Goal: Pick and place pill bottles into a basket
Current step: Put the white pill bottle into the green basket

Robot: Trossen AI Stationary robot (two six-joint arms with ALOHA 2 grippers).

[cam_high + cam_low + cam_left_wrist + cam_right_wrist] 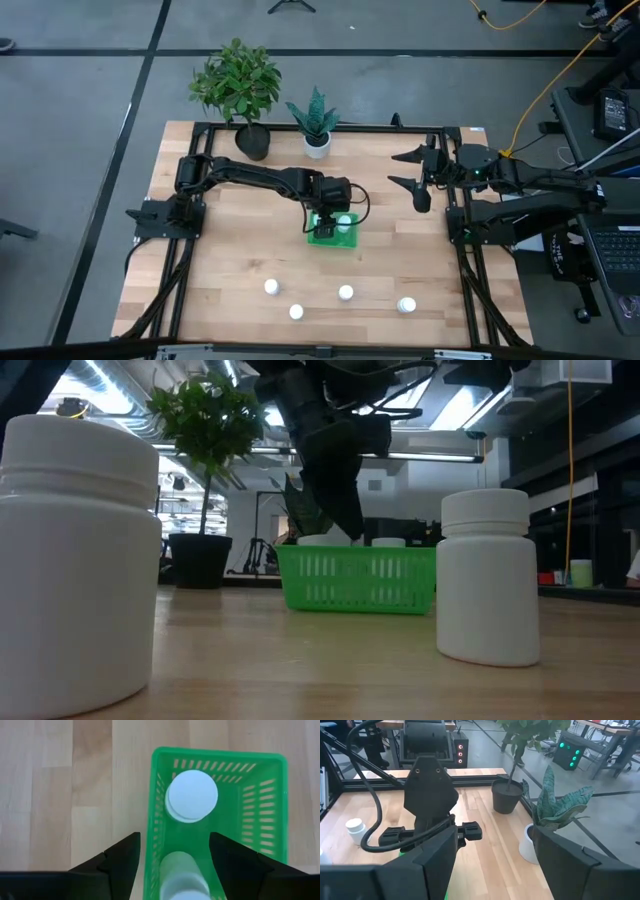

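The green basket (pixel 322 238) (pixel 265 795) stands mid-table. My left gripper (pixel 325 218) (pixel 175 860) hangs over it, pointing down, open. One white pill bottle (pixel 192 795) stands upright in the basket beyond the fingers. A second bottle (pixel 182 875) stands in the basket between the two spread fingers, with a gap showing on each side. In the low view both caps (pixel 315 541) (pixel 388 542) show above the basket's rim under the gripper (pixel 350 530). Several more bottles stand on the near part of the table (pixel 271 287) (pixel 296 312) (pixel 346 292) (pixel 406 305). My right gripper (pixel 405 170) (pixel 495 855) waits open at the table's right.
A black pot with a leafy plant (pixel 250 140) and a white pot with a spiky plant (pixel 317 143) stand at the far edge. Two loose bottles loom close in the low view (pixel 75 560) (pixel 487 575). Bare wood lies left and right of the basket.
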